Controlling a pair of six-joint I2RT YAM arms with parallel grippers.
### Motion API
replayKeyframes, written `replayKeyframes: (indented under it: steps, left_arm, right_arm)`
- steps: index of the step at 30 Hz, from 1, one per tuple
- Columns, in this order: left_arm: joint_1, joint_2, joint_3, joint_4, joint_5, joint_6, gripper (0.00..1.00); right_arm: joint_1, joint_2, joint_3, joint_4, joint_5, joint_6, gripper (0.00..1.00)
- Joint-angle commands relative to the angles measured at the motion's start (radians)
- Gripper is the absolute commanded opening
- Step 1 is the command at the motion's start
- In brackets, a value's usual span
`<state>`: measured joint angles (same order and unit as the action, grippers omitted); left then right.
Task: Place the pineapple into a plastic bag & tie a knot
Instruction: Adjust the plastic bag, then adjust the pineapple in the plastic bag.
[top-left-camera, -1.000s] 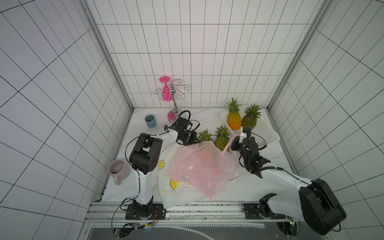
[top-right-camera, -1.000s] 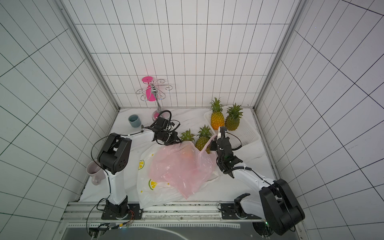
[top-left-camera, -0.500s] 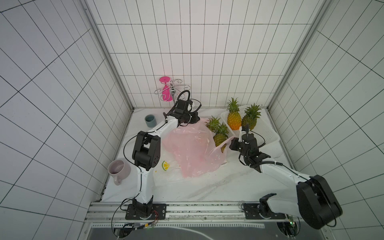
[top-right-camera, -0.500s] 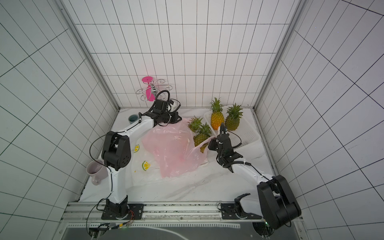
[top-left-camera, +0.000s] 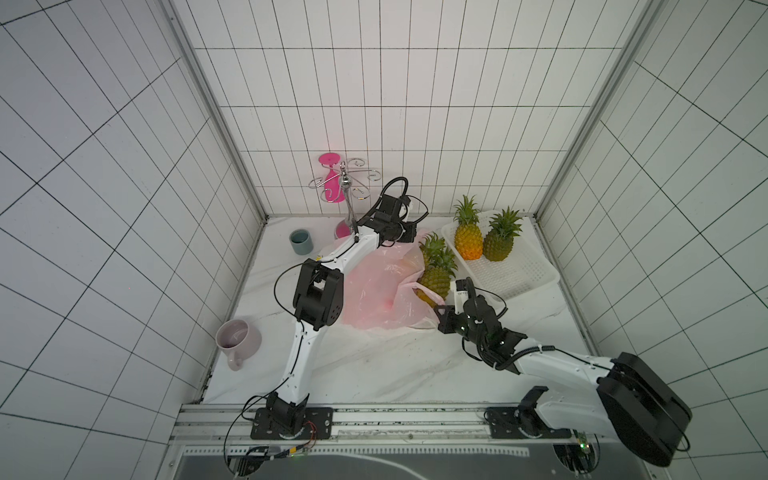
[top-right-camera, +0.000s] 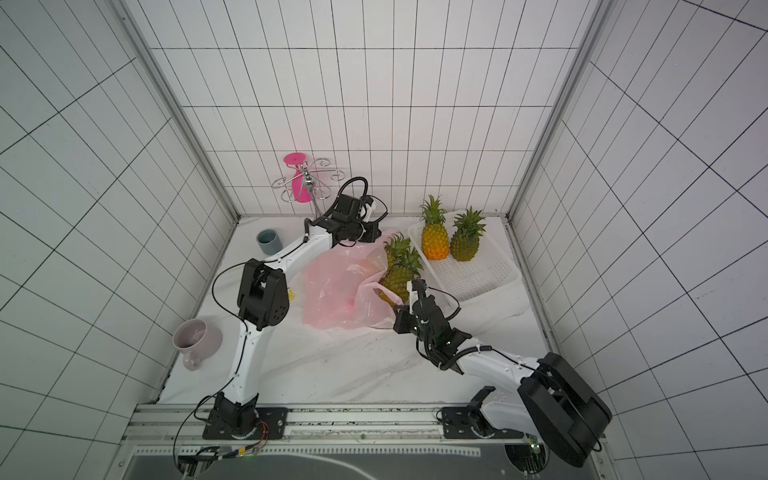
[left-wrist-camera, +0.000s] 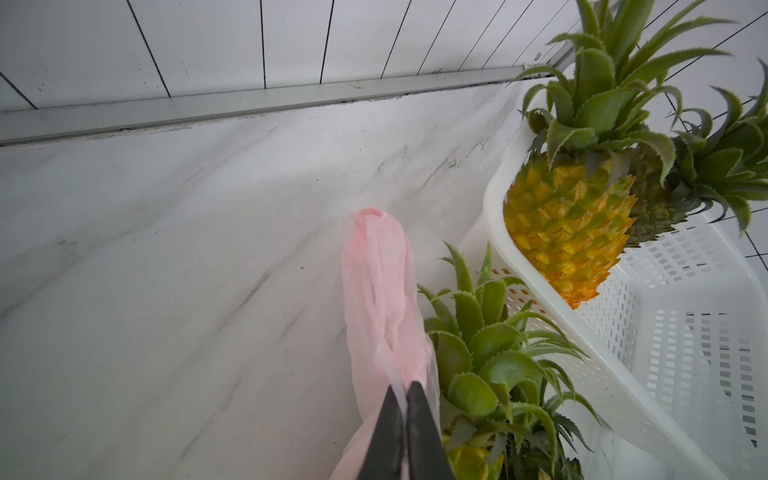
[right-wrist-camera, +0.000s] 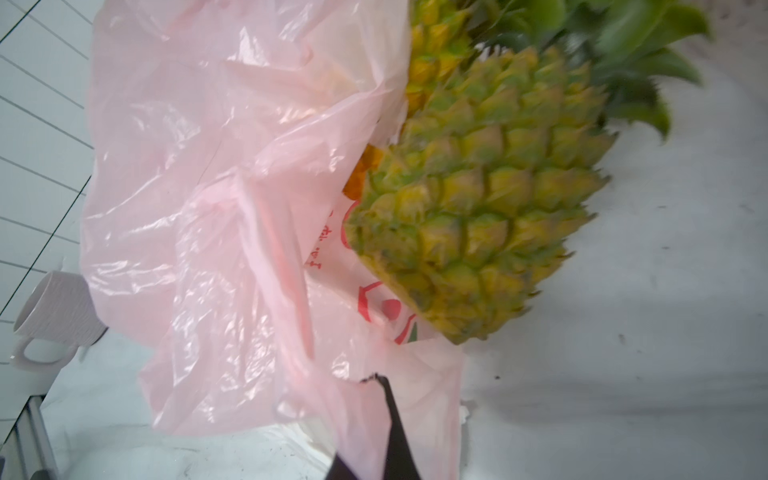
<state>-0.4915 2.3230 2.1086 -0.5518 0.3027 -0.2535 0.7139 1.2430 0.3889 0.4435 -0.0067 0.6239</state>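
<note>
Right gripper (top-left-camera: 439, 309), nearest: my fingers clenched on a plastic bag (top-left-camera: 374, 291) handle. Two pineapples (top-left-camera: 434, 282) lie with bases in the bag's open mouth, crowns outside. Farther back, left gripper (left-wrist-camera: 404, 388) pinches the other handle. Beyond: white basket (top-left-camera: 536, 270) holding spare pineapples (top-left-camera: 468, 243).

Plastic bag (right-wrist-camera: 232, 216): thin pink translucent film, glossy, heavily crinkled, red print.
Pineapple (right-wrist-camera: 478, 224): rough scaly rind; leaves waxy, saw-edged.
Surface (left-wrist-camera: 166, 249): white marble-look, grey veins, smooth, low sheen.
Basket (left-wrist-camera: 685, 291): white moulded plastic, perforated, smooth rim.
Mug (right-wrist-camera: 58, 307): pale, ribbed, ceramic-looking, satin.
Cup rack (top-left-camera: 344, 180): polished chrome wire, mirror-bright.
Left pincer (left-wrist-camera: 404, 385): black, matt.
Wall tiles (top-left-camera: 374, 83): white, smooth, dark grout lines.
</note>
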Motion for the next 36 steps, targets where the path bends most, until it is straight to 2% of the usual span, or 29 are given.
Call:
replayKeyframes:
  steps: [1, 2, 3, 5, 6, 9, 14, 16, 20, 23, 30, 33, 36]
  left_arm:
    - [-0.025, -0.041, 0.020, -0.039, -0.117, 0.054, 0.40]
    - [-0.030, -0.067, 0.001, -0.050, -0.157, 0.058, 0.46]
    - [-0.032, -0.095, -0.021, -0.062, -0.200, 0.055, 0.50]
    - [-0.031, -0.149, -0.053, -0.089, -0.279, 0.044, 0.54]
    - [-0.031, -0.177, -0.065, -0.107, -0.326, 0.041, 0.54]
    - [-0.030, -0.259, -0.095, -0.157, -0.467, 0.038, 0.55]
    - [-0.062, -0.409, -0.172, -0.219, -0.612, 0.054, 0.55]
    - [-0.091, -0.449, -0.207, -0.253, -0.621, 0.056, 0.55]
    - [-0.139, -0.440, -0.237, -0.306, -0.473, 0.007, 0.54]
    - [-0.171, -0.370, -0.215, -0.319, -0.375, -0.026, 0.56]
    - [-0.201, -0.149, -0.050, -0.400, -0.245, -0.053, 0.57]
    - [-0.206, -0.109, -0.052, -0.417, -0.244, -0.049, 0.64]
    - [-0.206, -0.106, -0.093, -0.403, -0.266, -0.040, 0.65]
  right_arm:
    - [0.019, 0.054, -0.003, 0.071, -0.041, 0.017, 0.02]
    - [0.017, 0.052, 0.001, 0.071, -0.045, 0.006, 0.12]
    - [0.013, 0.038, 0.006, 0.063, -0.045, -0.004, 0.27]
    - [-0.005, -0.003, 0.022, 0.021, -0.042, -0.021, 0.51]
    - [-0.024, -0.033, 0.034, -0.009, -0.049, -0.027, 0.58]
    - [-0.103, -0.134, 0.058, -0.080, -0.098, -0.034, 0.68]
    - [-0.251, -0.261, 0.115, -0.202, -0.174, -0.027, 0.74]
    - [-0.309, -0.269, 0.144, -0.215, -0.219, -0.010, 0.74]
    - [-0.402, -0.185, 0.232, -0.213, -0.274, 0.040, 0.75]
    - [-0.462, -0.085, 0.283, -0.147, -0.352, 0.123, 0.75]
    - [-0.487, 0.145, 0.400, -0.059, -0.432, 0.241, 0.67]
    - [-0.482, 0.225, 0.434, -0.053, -0.468, 0.253, 0.62]
    - [-0.480, 0.272, 0.436, -0.055, -0.452, 0.254, 0.61]
